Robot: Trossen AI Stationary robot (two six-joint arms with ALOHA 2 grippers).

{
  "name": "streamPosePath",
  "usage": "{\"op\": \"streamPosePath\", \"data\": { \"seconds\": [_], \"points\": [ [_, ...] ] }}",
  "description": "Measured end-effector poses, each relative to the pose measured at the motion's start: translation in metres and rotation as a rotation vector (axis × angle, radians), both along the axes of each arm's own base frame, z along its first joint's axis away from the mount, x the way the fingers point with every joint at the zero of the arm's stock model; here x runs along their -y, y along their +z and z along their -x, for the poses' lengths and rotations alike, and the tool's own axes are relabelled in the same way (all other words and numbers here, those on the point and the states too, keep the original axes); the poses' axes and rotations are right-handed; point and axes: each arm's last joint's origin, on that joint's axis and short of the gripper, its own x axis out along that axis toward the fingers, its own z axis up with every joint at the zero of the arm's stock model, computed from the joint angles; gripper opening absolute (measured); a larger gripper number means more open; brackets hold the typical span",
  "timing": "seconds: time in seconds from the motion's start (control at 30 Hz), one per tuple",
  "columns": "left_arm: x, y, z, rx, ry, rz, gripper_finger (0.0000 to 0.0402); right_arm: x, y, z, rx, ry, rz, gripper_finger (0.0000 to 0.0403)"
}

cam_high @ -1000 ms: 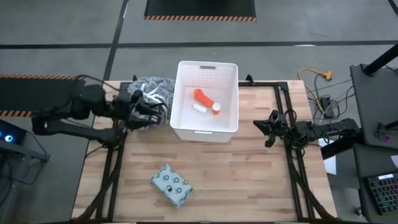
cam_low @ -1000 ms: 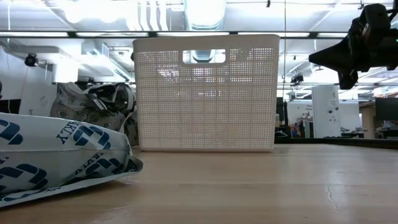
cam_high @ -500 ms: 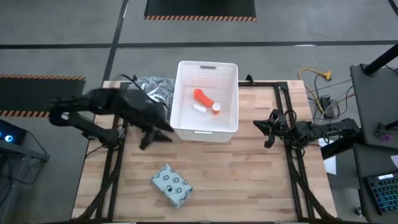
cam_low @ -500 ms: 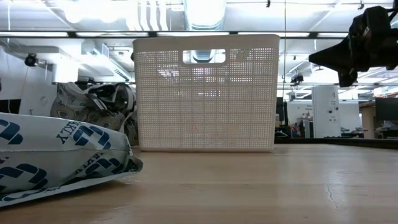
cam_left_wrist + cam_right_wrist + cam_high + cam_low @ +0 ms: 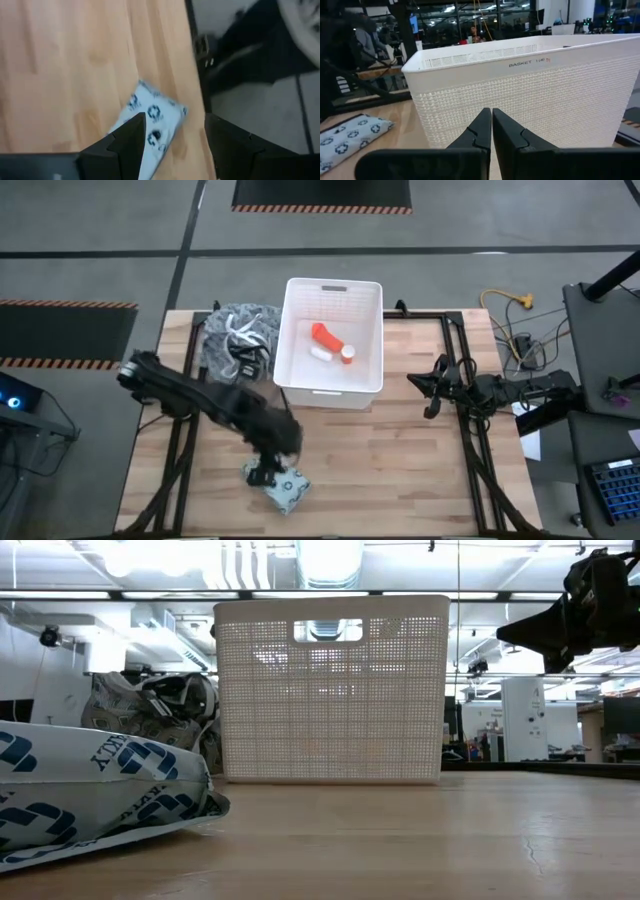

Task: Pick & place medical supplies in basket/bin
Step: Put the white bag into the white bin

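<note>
From above, the left gripper (image 5: 268, 470) has swung away from the grey patterned cloth bundle with white straps (image 5: 238, 332), where it was a second ago, and now hangs over the grey-blue flat rectangular packet with dots (image 5: 283, 486) near the table's front edge; the small orange bottle (image 5: 327, 338) and a tiny white cylinder (image 5: 320, 353) already lie inside the white rectangular ribbed plastic bin (image 5: 300, 385), so the packet looks like the last supply to collect. The right gripper (image 5: 432, 392) waits unchanged beside the bin's right wall. At table height, the packet (image 5: 95, 790) lies flat at the near left, the bin (image 5: 330, 690) stands behind it, and the right gripper (image 5: 520, 632) hovers high. The left wrist view shows the fingers (image 5: 127, 137) about half open with the packet (image 5: 150, 127) between them, not yet touched. In the right wrist view the fingers (image 5: 480, 130) are pressed together, empty, facing the bin (image 5: 545, 95).
</note>
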Motion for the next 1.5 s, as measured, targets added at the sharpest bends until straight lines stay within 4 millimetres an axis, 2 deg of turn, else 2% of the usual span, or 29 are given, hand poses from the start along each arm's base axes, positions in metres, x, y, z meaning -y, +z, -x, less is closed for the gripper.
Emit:
{"op": "streamPosePath", "data": {
  "seconds": [0.17, 0.37, 0.53, 0.67, 0.87, 1.23, 1.5],
  "points": [
    [0.032, -0.045, -0.013, -0.131, -0.071, -0.059, 0.0187, 0.0, 0.0, 0.0, -0.006, -0.001, 0.018, 0.0008],
    [0.066, -0.093, -0.015, -0.264, -0.171, -0.078, 0.0187, 0.0, 0.0, 0.0, -0.023, -0.002, 0.048, 0.0008],
    [0.091, -0.122, -0.015, -0.289, -0.234, -0.076, 0.0187, 0.0, -0.001, -0.001, -0.038, -0.003, 0.068, 0.0008],
    [0.098, -0.143, -0.013, -0.299, -0.244, -0.082, 0.0187, 0.0, -0.001, -0.001, -0.043, -0.002, 0.069, 0.0008],
    [0.093, -0.16, -0.006, -0.376, -0.126, -0.083, 0.0187, 0.0, -0.001, -0.001, -0.042, -0.002, 0.066, 0.0008],
    [0.093, -0.147, -0.012, -0.271, -0.072, -0.131, 0.0187, 0.0, -0.002, -0.001, -0.045, -0.002, 0.067, 0.0008],
    [0.092, -0.155, -0.008, -0.289, -0.074, -0.152, 0.0187, 0.0, -0.002, -0.002, -0.048, -0.003, 0.07, 0.0009]
  ]
}}
